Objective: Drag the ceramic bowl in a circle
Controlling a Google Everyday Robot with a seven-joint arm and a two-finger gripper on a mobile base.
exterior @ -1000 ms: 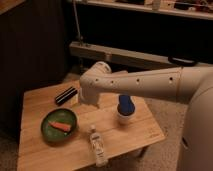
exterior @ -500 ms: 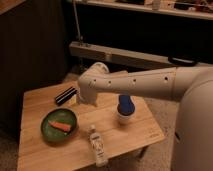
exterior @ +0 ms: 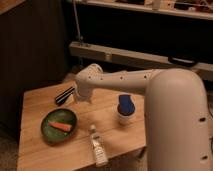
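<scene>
While the shallow, round, glossy dark-green ceramic bowl [exterior: 59, 125] lies on the pale wooden table [exterior: 36, 102], I see the gripper [exterior: 75, 96] just beyond the bowl's far rim. Whether it is spread or closed I cannot tell.

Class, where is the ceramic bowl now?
In the camera view, the ceramic bowl sits left on the table, beside the bottle; the gripper is behind it.

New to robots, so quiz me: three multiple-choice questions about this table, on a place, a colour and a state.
1. Against the ceramic bowl, the gripper is: A inside it; B behind it, apart; C under it.
2. The piece in the bowl is: A orange; B blue; C white.
3. The bottle: A stands; B hangs; C lies flat.
B, it is at the table's back left. A, carrot-like orange. C, on its side on the table.
</scene>
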